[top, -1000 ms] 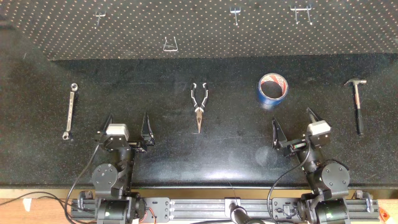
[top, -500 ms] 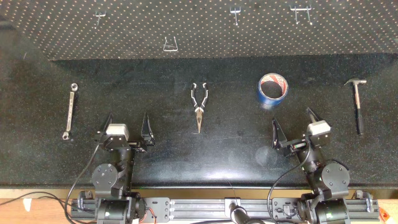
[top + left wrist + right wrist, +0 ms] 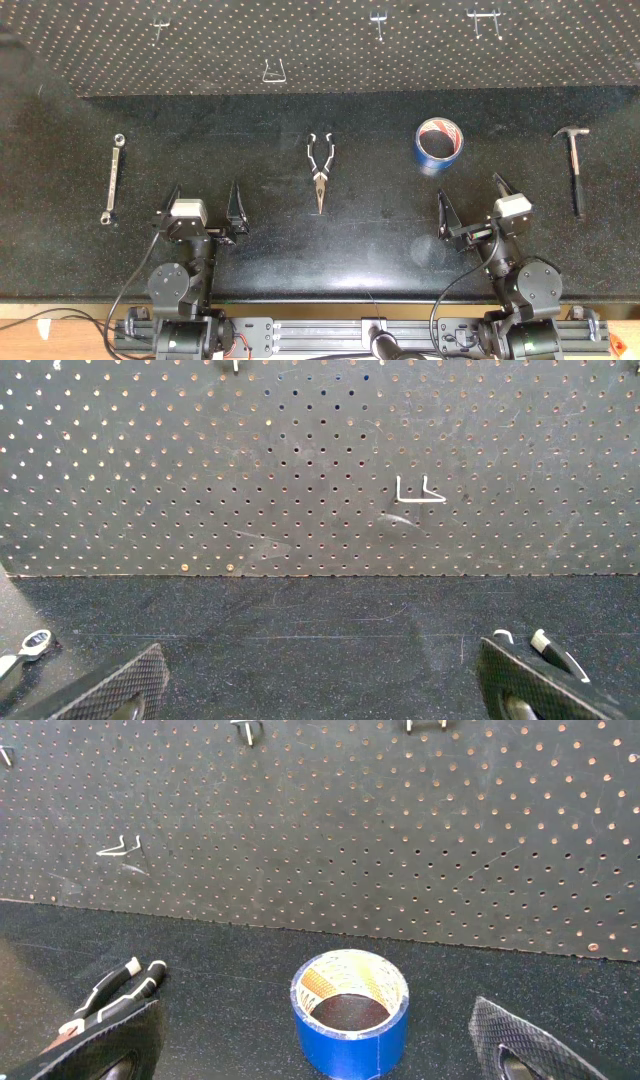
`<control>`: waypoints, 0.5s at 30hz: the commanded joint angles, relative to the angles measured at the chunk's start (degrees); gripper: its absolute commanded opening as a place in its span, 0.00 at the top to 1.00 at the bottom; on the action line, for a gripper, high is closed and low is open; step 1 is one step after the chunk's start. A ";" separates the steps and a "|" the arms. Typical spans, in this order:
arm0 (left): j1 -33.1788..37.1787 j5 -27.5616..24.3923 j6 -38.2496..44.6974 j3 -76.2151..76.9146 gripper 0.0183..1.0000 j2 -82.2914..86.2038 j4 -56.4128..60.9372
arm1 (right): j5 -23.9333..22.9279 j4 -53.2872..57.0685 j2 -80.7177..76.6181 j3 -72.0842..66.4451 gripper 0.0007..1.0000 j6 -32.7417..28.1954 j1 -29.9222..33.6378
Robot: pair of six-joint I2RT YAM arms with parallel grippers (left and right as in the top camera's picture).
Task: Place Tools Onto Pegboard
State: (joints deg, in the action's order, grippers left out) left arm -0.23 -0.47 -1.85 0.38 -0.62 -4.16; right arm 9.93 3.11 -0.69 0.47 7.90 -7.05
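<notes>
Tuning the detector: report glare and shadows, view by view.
Top view: even light, faint sheen on the mat. Left wrist view: the hook throws a soft shadow on the pegboard. Right wrist view: the tape roll catches light on its inner face.

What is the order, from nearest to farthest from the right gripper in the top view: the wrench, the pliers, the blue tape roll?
1. The blue tape roll, just ahead of the right gripper.
2. The pliers, at the table's middle.
3. The wrench, at the far left side.
</notes>
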 commanded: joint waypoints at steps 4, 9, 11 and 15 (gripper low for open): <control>0.17 -0.24 -0.92 -0.02 0.00 0.24 -0.28 | -0.48 0.33 0.63 -0.22 0.00 0.44 -0.37; 0.24 -0.22 -0.66 5.51 0.00 -8.83 0.28 | -0.50 0.33 0.63 -0.22 0.00 0.44 -0.37; 0.24 0.11 4.44 10.80 0.00 -16.72 -0.63 | -0.50 0.33 0.63 -0.22 0.00 0.44 -0.37; 0.59 8.79 8.81 22.38 0.00 -30.29 -7.28 | -0.48 0.33 0.63 -0.22 0.00 0.44 -0.37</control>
State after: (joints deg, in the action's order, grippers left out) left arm -0.25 1.19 2.83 14.61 -23.40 -8.60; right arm 9.93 3.18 -0.67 0.47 7.90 -7.05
